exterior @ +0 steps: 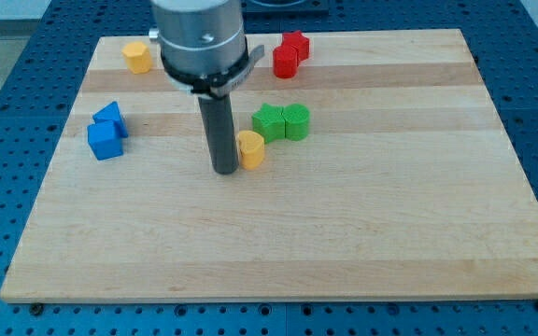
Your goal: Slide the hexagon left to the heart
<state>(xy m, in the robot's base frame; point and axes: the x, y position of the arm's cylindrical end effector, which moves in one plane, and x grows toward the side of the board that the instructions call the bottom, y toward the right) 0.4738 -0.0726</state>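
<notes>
A wooden board on a blue table holds small blocks, and my tip (a plain rod with no fingers to open or close) touches the left side of a yellow block near the centre. A green star and green cylinder sit just up-right of it. Another yellow block lies top left, two red blocks top centre, two blue blocks at left; which is hexagon or heart is unclear.

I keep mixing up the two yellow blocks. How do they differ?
The yellow block at top left stands alone near the board's top edge; the yellow block by my tip sits mid-board, just below the green blocks. My tip is right beside the second, far from the first. Both are small and yellow.
</notes>
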